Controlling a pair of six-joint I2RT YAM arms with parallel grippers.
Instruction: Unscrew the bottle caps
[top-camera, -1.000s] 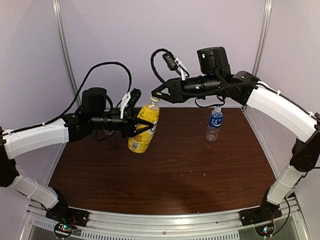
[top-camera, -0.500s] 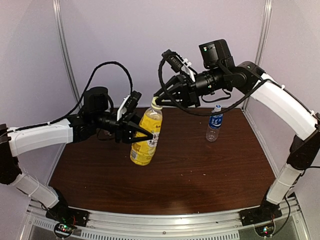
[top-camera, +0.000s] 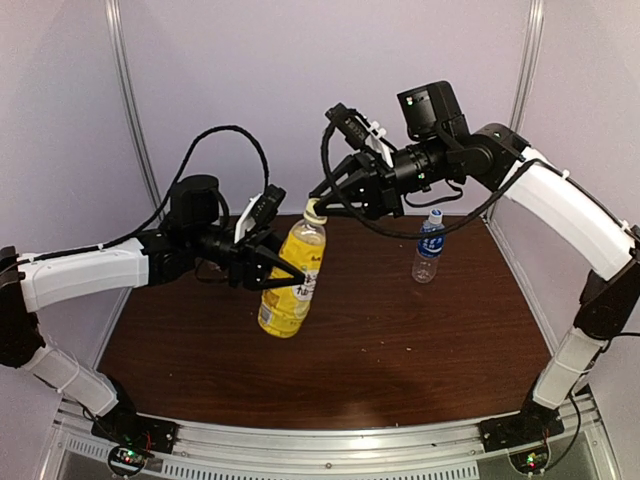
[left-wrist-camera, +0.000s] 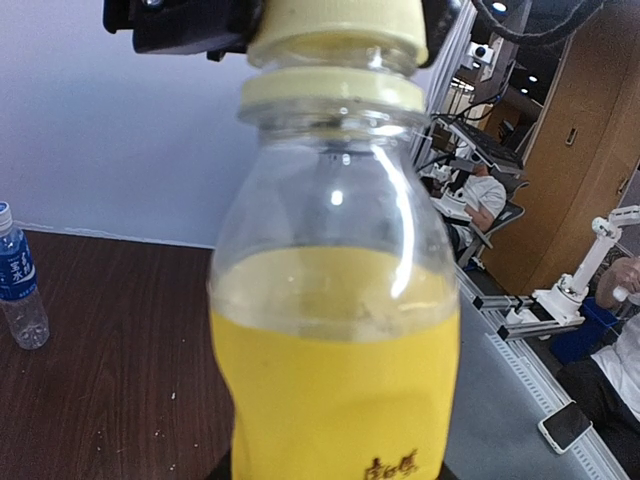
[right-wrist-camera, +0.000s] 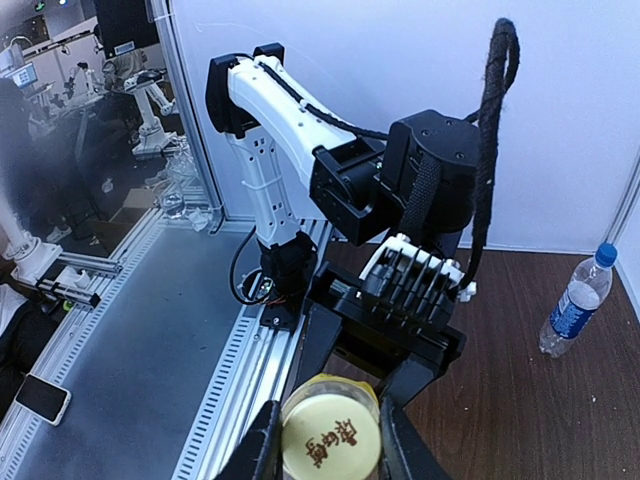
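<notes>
The left gripper (top-camera: 276, 268) was clenched around the middle of the yellow-orange bottle (top-camera: 289, 278), its black fingers pressed on either side of the label. It held the bottle tilted, with the neck leaning toward the back right, over the dark wooden table (top-camera: 400, 340). The overhead view did not show whether the base touched the tabletop. The right gripper (right-wrist-camera: 331, 447) reached in from the right and grasped the yellow cap (right-wrist-camera: 330, 441). In the right wrist view one finger lay tight against each side of the cap, whose printed top faced the camera. From the left wrist the cap appeared seated on the neck just above a pale yellow ring, and black parts of the right gripper framed it at the top edge of the view. The bottle was clear around the shoulder, and yellow liquid filled it up to about there. A small clear bottle with a blue label (top-camera: 429, 249) stood upright on the table toward the back right, well apart from both grippers, and its blue cap (top-camera: 435, 214) was in place. The left arm (top-camera: 85, 275), white with black joints, stretched in from the left side with a black cable looping above its wrist.
</notes>
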